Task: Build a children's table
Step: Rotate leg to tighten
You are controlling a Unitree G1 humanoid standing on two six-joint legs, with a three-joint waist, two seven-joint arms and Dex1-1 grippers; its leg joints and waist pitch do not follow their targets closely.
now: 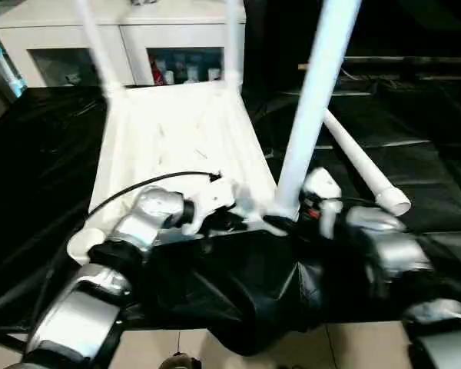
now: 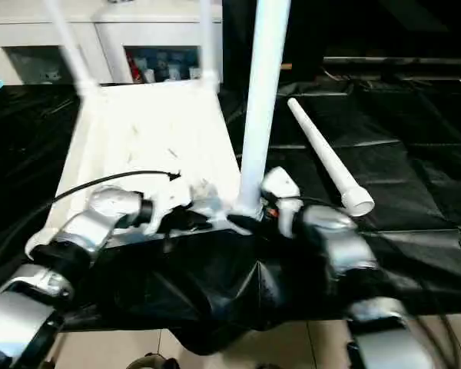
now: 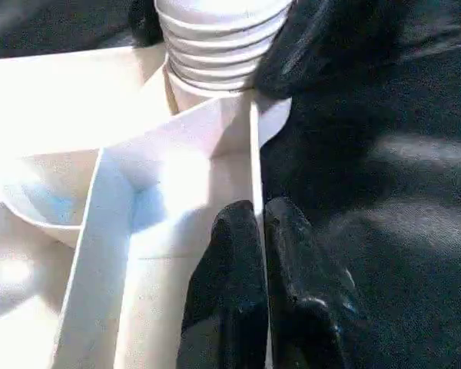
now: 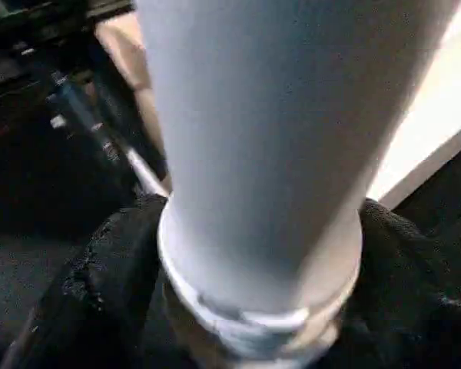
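Tabletop (image 1: 177, 146) inverted on black-draped worktop (image 1: 54, 169), two legs (image 1: 100, 46) upright in far sockets, a third leg (image 1: 311, 108) upright at near right corner, fourth leg (image 1: 365, 165) lying loose on worktop to the right. Visible in left wrist view only: threaded leg end (image 3: 215, 38) seated at corner socket, left gripper (image 3: 263, 254) pinched together on tabletop rim. Visible in right wrist view only: right gripper (image 4: 253, 254) clamped around third leg base; both forearms reaching inward, low over the near edge.

Both arms reach forward, wrists turned in toward each other.
The left gripper (image 3: 260, 254) has its jaws pressed together on a thin white wall; the right gripper (image 4: 253, 307) clamps a white tube, one finger (image 4: 111, 269) either side.
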